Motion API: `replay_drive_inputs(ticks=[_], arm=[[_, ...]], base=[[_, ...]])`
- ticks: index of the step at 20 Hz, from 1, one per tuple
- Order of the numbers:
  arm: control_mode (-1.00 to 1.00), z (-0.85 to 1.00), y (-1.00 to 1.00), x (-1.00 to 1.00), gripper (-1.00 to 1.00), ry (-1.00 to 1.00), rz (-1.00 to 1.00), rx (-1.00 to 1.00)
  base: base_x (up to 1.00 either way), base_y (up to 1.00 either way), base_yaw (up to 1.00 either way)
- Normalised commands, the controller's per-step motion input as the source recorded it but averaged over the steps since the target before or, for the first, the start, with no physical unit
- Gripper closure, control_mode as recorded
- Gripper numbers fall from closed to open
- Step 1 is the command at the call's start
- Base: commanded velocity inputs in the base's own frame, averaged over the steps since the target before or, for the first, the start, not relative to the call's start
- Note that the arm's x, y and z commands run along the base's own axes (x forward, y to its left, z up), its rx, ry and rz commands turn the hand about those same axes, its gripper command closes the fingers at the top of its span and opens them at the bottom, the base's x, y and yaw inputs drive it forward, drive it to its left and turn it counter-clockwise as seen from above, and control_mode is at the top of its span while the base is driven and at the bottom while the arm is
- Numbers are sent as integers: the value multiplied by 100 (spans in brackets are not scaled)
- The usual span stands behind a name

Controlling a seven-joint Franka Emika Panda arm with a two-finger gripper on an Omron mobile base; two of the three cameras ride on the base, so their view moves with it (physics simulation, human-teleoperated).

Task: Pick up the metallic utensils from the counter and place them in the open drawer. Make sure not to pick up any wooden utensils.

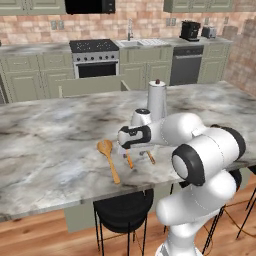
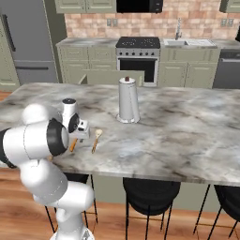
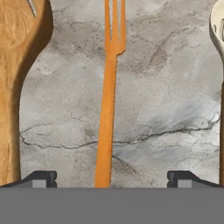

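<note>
Gripper [image 3: 111, 179] low over the orange fork [image 3: 108, 109], jaws spread wide and holding nothing.

In the hand view the two dark fingertips [image 3: 41, 178] stand far apart at the bottom, the slim orange fork lying on the marbled counter [image 3: 166, 109] midway between them, untouched. The broad wooden spoon [image 3: 15, 78] lies beside it on one side; a pale-tipped utensil [image 3: 217, 26] shows at the opposite edge. From the left base view, the spoon [image 1: 109, 159] rests near the counter's front edge, a tall paper towel roll further back, and the open drawer [image 1: 92, 86] beyond the counter.
</note>
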Motion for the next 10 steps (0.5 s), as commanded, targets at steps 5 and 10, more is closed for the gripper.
replay_drive_inputs(ticks=[5, 10], arm=[[-100, 0, 0, 1, -100, 13, 0, 0], [-100, -3, 0, 0, -100, 0, 0, -1]], base=[[0, 0, 0], [0, 0, 0]])
